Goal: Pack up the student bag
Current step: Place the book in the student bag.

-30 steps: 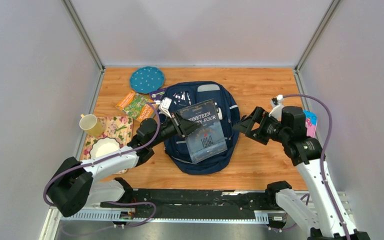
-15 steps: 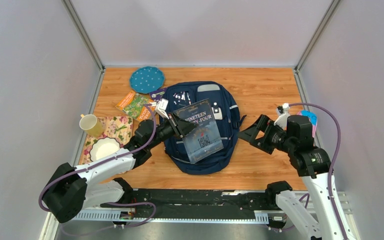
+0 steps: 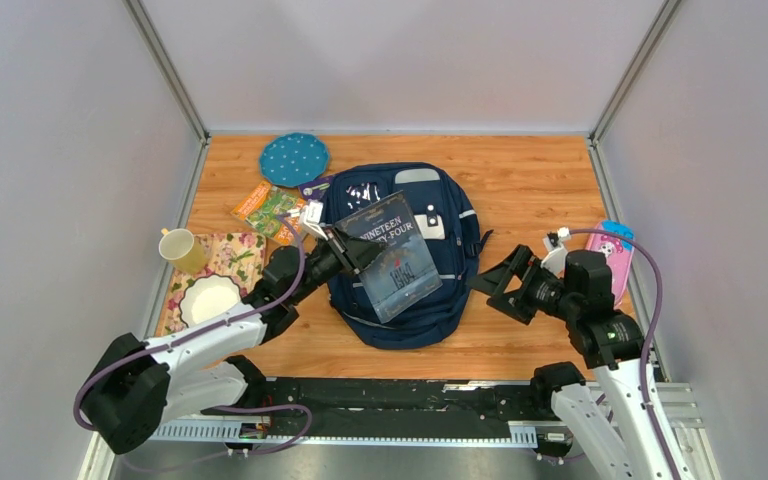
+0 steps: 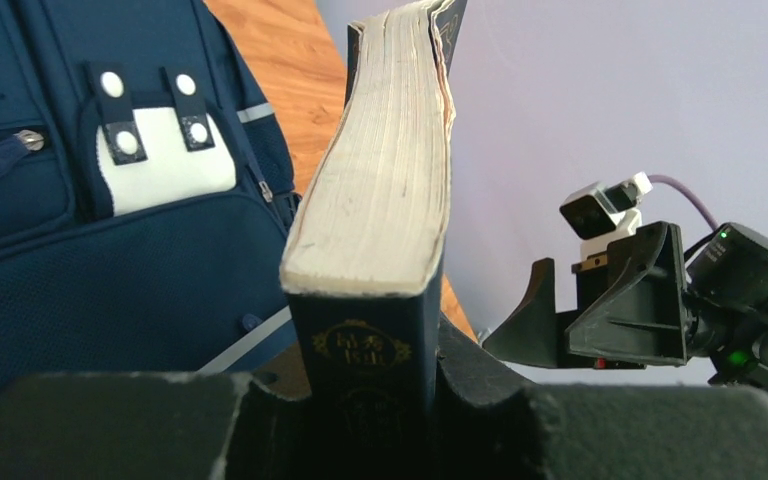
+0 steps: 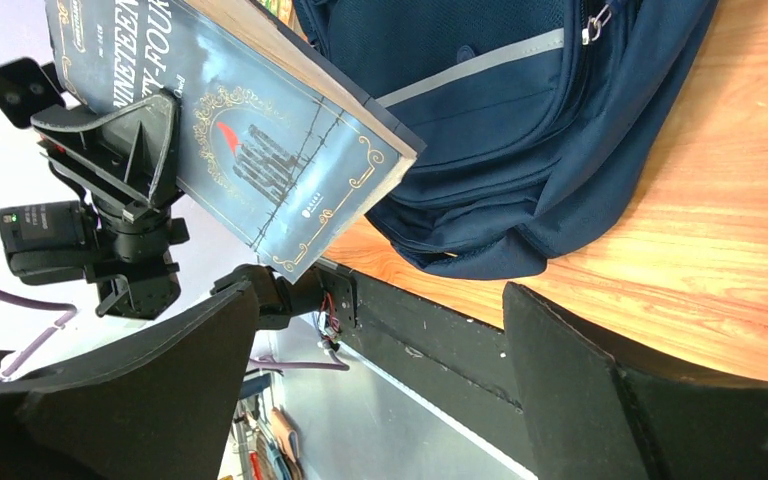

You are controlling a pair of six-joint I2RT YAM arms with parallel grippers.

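The student bag (image 3: 415,328), a navy backpack, lies flat in the middle of the table, front pockets up. Its white patch (image 4: 165,160) shows in the left wrist view. A dark blue book (image 3: 390,258) titled "Nineteen Eighty-Four" hangs tilted above the bag's front. My left gripper (image 3: 345,250) is shut on the book near its spine, the pages' edge (image 4: 380,180) running away from the jaws (image 4: 365,370). My right gripper (image 3: 497,282) stands open and empty to the right of the bag, pointing at it. In the right wrist view, book (image 5: 250,140) and bag (image 5: 520,150) lie beyond the spread fingers (image 5: 380,300).
A pink pencil case (image 3: 612,250) lies at the right wall behind my right arm. At the left are a teal dotted round pad (image 3: 294,158), colourful booklets (image 3: 268,210), a yellow mug (image 3: 182,247), a floral mat (image 3: 228,255) and a white bowl (image 3: 208,296).
My left gripper has carried the book a little left and towards the back over the bag. My right arm has drawn back and down, uncovering the pink pencil case.
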